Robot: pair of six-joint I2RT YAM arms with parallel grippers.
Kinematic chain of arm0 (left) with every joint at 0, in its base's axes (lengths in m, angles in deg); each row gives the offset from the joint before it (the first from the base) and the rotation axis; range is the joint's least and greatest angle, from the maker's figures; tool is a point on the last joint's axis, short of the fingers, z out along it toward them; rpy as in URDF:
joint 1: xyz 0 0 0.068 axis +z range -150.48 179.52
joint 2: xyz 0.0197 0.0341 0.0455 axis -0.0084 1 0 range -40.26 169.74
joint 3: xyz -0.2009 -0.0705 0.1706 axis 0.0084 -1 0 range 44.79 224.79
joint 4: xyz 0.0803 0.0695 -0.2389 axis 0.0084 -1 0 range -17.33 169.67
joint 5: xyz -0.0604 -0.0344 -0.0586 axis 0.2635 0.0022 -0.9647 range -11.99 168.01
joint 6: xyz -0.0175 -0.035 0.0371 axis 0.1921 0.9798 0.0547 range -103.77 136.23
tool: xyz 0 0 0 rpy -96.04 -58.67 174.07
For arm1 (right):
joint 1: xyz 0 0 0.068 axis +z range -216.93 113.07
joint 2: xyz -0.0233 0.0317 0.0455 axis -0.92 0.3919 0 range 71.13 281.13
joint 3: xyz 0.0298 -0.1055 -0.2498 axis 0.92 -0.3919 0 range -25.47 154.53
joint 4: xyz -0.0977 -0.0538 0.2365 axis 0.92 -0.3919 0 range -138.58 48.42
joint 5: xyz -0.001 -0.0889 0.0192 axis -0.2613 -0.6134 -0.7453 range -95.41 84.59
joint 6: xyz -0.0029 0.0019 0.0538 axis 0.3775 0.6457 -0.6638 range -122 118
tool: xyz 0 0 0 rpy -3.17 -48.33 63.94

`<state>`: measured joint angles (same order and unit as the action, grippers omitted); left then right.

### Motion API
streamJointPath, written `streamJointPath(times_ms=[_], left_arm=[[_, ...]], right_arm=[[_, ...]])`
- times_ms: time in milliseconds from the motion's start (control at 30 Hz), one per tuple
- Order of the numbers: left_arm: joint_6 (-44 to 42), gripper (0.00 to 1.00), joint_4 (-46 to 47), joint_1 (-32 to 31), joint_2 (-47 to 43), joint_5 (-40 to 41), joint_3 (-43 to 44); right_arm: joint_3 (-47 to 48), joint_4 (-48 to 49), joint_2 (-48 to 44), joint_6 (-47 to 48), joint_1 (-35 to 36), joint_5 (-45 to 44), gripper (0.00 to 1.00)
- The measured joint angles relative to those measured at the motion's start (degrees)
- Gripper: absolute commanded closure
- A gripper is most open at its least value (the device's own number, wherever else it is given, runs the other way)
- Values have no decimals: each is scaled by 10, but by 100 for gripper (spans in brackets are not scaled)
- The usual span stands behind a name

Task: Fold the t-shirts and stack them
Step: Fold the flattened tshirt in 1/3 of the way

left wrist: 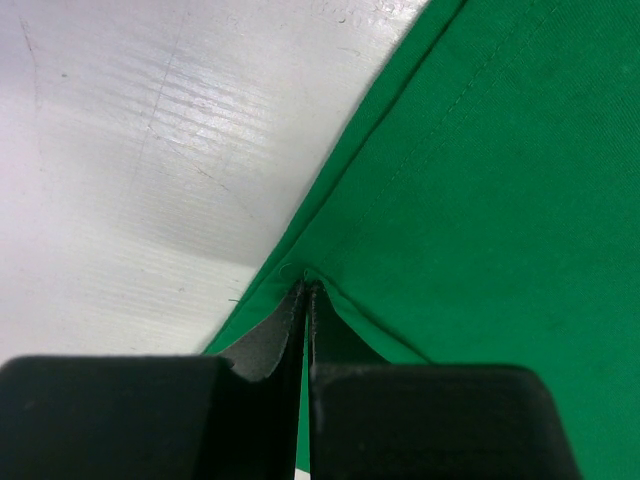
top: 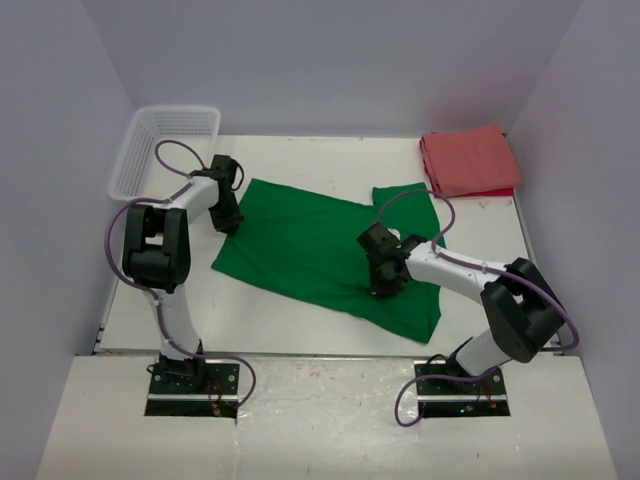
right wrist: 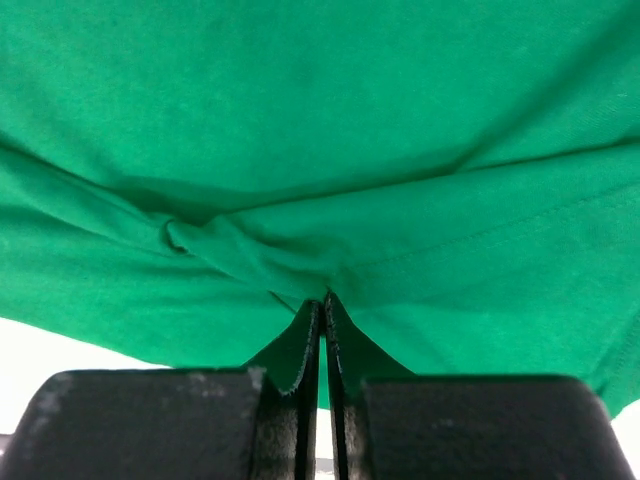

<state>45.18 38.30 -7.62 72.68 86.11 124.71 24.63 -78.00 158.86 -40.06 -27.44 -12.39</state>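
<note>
**As both claws pinch green cloth, the red shirt lies folded**

Where its fingertips meet, the left gripper is fully closed on the stitched edge of the green t-shirt, at the shirt's left side near the white mesh basket. The right gripper is likewise clamped tight, holding a bunched fold of the same shirt toward its right side. Between them the green t-shirt lies spread on the white table. Well apart, the salmon-red t-shirt sits folded in the far right corner.
</note>
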Motion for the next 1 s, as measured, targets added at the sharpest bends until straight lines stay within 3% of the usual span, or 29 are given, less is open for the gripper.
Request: streamJointPath(times_ms=[400,767,1000], left_arm=[[0,100,0,3,0,0,-1],[2,100,-3,8,1,1,4],[5,100,-3,9,9,0,19]], right_arm=[[96,-62,-31,13,0,-41,100],[202,-66,120,63,-9,-42,100],[209,-68,140,69,-36,-44,100]])
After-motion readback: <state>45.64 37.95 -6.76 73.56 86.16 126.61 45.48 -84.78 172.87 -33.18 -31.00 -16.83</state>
